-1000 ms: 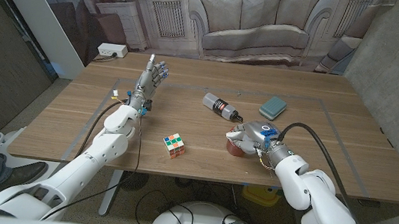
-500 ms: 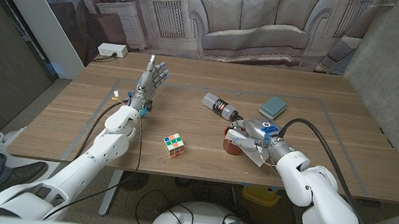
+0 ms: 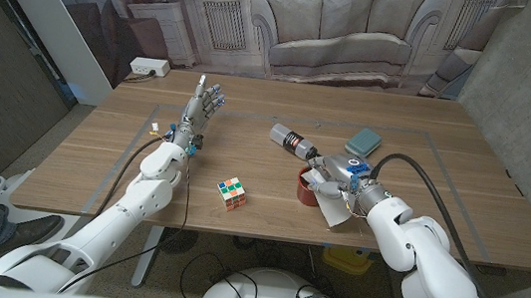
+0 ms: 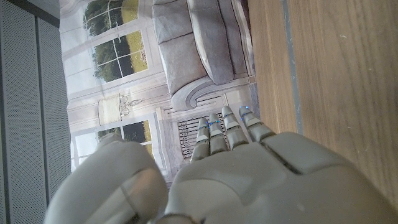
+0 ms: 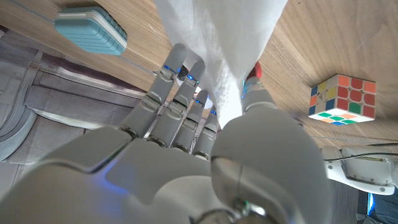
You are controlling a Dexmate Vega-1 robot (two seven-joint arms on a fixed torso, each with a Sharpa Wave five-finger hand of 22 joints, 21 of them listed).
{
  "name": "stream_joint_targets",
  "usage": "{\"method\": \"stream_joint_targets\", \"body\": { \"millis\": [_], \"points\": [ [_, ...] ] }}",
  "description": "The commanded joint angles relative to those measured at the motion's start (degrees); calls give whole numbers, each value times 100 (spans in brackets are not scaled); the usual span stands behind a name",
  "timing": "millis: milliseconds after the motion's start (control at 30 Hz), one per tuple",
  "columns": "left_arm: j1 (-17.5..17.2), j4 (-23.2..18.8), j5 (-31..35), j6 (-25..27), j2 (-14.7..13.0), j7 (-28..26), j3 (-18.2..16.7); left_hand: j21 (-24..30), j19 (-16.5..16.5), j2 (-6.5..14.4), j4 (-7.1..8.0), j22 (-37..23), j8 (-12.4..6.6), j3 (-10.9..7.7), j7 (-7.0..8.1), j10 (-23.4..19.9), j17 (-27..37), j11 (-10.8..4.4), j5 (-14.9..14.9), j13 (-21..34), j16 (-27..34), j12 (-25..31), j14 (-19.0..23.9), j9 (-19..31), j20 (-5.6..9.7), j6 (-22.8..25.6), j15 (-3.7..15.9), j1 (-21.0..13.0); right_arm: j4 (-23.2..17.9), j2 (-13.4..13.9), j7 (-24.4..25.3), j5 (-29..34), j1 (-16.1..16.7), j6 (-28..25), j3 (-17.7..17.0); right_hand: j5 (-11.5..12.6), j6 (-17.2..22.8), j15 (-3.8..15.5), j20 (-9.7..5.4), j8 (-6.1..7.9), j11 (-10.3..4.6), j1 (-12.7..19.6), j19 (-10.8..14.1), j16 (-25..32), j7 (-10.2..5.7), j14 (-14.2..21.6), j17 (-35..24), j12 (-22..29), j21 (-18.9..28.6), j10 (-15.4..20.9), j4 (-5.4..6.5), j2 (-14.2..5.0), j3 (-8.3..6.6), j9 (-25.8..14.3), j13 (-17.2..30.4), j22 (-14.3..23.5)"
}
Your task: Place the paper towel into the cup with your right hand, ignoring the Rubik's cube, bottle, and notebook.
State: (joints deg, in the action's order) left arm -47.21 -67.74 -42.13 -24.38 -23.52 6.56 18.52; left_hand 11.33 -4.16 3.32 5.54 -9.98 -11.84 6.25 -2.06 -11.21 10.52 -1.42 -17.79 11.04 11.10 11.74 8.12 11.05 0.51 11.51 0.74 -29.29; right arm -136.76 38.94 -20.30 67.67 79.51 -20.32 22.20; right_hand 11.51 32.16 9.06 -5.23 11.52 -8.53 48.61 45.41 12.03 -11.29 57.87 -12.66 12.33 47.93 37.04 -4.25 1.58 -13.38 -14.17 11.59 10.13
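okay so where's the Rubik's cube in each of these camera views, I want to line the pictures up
Head view: the Rubik's cube sits on the table near the front edge, between the two arms.
Left wrist view: I can't find it.
Right wrist view: the cube lies at the right edge, beside the right robot hand holding the paper towel.
Shared landmark: the teal notebook.

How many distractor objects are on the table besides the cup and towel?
3. The Rubik's cube sits front-center, the bottle lies on its side behind the cup, and the teal notebook lies right of the bottle. Others may be hidden behind the right hand.
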Motion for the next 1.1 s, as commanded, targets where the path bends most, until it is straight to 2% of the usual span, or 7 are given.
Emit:
{"method": "stream_joint_targets", "body": {
  "millis": [33,233,300,333,667,767,1100],
  "points": [
    [10,92,-28,-65,53,57,-16,12,-10,34,4,-31,-5,63,24,-47,12,-29,4,17,-12,-2,33,10,-12,47,-32,-31,-16,20,605,79,102,258,-116,75,501,397,-697,171,-113,269,187,114,30,378,-10,237,-7,547,-121,-253,-216,37,-7,45],
    [16,105,-27,-78,62,63,-19,14,-14,37,3,-32,-5,69,30,-36,12,-35,5,17,-12,-7,35,10,-16,50,-28,-37,8,36,936,111,160,402,-175,-46,1568,432,-706,364,-255,862,448,166,-49,904,24,451,253,1483,-436,-541,-515,106,-48,131],
    [17,110,-25,-86,63,66,-20,14,-14,38,2,-32,-4,71,29,-39,12,-29,5,17,-12,-5,34,10,-19,48,-28,-38,21,36,999,224,159,413,-151,-101,1837,433,-709,280,-257,1068,384,137,-72,1026,21,376,474,1752,-438,-621,-584,97,-44,148],
    [14,107,-31,-85,63,69,-22,14,-15,38,2,-32,-4,71,24,-42,12,-26,5,17,-13,-4,32,10,-14,48,-28,-39,16,36,998,247,157,422,-149,-104,1934,431,-708,128,-258,1151,232,106,-66,1071,-24,194,792,1844,-418,-602,-600,44,-23,127],
    [-51,62,-39,-123,57,31,-52,12,-10,42,1,-32,-2,79,29,-42,12,-20,7,17,-13,-4,31,10,-21,48,-24,-45,51,64,1060,227,-40,740,-113,-111,1946,429,-705,64,-262,1143,34,101,-64,1131,-78,87,1185,1815,-396,-578,-647,-10,-2,91],
    [-72,40,-39,-133,52,13,-61,13,-11,43,1,-32,-3,81,25,-49,12,-21,7,17,-13,-1,30,10,-19,51,-29,-46,98,63,1020,174,-182,876,-68,-108,1897,423,-707,48,-266,1005,-10,94,-61,1116,-97,74,1247,1785,-368,-504,-624,-14,1,72],
    [-116,22,-59,-131,49,-2,-72,13,-11,48,0,-32,1,91,21,-45,12,-22,9,17,-10,-3,38,10,-20,44,-35,-53,327,-4,978,73,-690,1279,164,-104,1856,425,-707,49,-263,956,-60,74,-62,1097,-83,75,1318,1752,-377,-512,-676,-19,4,65]
  ]
}}
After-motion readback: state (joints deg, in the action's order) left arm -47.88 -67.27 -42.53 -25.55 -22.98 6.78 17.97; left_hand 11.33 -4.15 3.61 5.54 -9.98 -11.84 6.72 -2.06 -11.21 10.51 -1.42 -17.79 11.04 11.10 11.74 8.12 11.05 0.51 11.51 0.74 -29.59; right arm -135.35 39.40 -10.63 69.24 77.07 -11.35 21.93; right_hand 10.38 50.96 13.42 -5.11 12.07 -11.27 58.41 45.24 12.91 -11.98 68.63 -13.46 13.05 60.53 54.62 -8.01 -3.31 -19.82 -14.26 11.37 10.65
